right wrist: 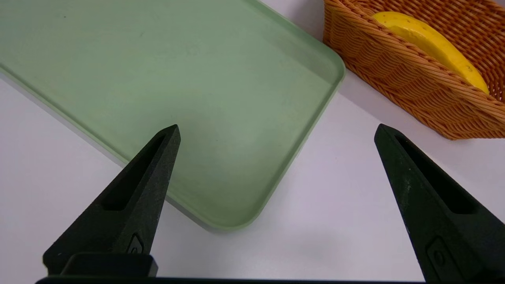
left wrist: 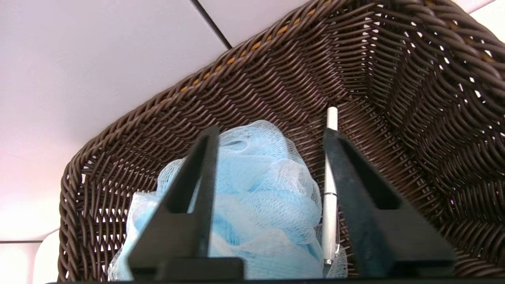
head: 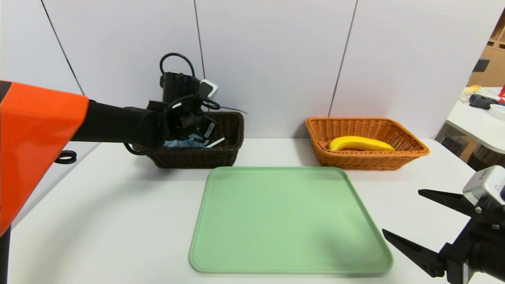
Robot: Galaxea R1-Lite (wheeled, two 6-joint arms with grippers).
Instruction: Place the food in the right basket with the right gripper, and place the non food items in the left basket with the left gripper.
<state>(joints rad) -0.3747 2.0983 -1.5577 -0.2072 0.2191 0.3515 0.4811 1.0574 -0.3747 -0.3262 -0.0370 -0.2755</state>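
The dark brown left basket (head: 221,154) (left wrist: 276,75) stands at the back left. Inside it lie the light-blue bath pouf (left wrist: 252,185) (head: 185,142) and the white pen (left wrist: 329,197) (head: 215,142), side by side. My left gripper (left wrist: 272,132) (head: 197,126) hangs open just over them, holding nothing. The yellow banana (head: 361,143) (right wrist: 430,43) lies in the orange-tan right basket (head: 410,156) (right wrist: 394,79). Low at the front right, my right gripper (head: 400,213) (right wrist: 276,130) is wide open and empty over the white table, beside the tray's near right corner.
A bare green tray (head: 290,221) (right wrist: 177,71) lies in the middle of the white table (head: 98,217). A grey panel wall stands right behind both baskets. Another table with clutter (head: 479,106) is off to the far right.
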